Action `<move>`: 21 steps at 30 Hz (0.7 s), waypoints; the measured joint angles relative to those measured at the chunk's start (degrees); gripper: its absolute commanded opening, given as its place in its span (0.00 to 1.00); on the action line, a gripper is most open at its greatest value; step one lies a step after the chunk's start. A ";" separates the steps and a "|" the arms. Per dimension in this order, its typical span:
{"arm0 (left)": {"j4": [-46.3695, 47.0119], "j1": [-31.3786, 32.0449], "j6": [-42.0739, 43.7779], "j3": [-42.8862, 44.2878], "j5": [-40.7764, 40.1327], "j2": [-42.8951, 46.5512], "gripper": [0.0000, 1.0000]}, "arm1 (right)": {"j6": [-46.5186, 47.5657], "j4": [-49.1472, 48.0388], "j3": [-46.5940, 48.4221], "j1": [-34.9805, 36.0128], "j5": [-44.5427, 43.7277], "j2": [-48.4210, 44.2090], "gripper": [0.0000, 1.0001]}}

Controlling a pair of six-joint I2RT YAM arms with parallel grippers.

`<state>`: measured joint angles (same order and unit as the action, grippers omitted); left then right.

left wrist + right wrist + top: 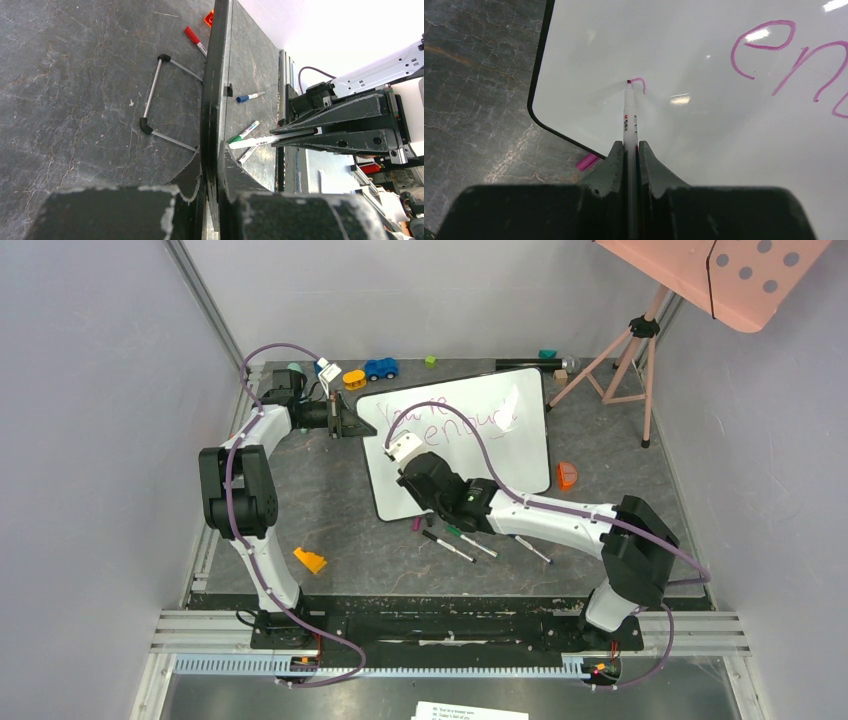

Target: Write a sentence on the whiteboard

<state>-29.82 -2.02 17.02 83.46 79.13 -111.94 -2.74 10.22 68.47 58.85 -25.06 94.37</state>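
Pink sentence (460,422) reads "You're enough"; one word seems left. Right claw (629,146), clamped on a marker (628,117), touches the whiteboard (510,455) near its 8 o'clock edge. Left claw (211,152) pinches the frame.

Whiteboard (704,150): glossy white, smooth, lamp glare on it. Table (474,100): dark grey, marbled, matt. Marker (629,117): smooth white plastic barrel. Right gripper (629,146): matt black, rough, edges worn pale.
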 measured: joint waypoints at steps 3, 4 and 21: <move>0.00 0.00 0.00 0.00 0.00 0.00 0.02 | 0.44 0.09 -0.02 0.44 0.83 0.15 0.00; 0.00 0.02 0.00 0.00 0.02 0.00 0.02 | 0.59 0.11 -0.07 0.59 0.96 0.15 0.00; 0.02 0.02 0.00 0.00 0.00 0.00 0.02 | 1.31 1.55 -1.49 1.36 -3.02 -0.28 0.00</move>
<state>-29.80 -2.00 17.02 83.46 79.13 -111.94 -1.43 11.77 66.98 60.20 -28.08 94.08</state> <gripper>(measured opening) 0.094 0.108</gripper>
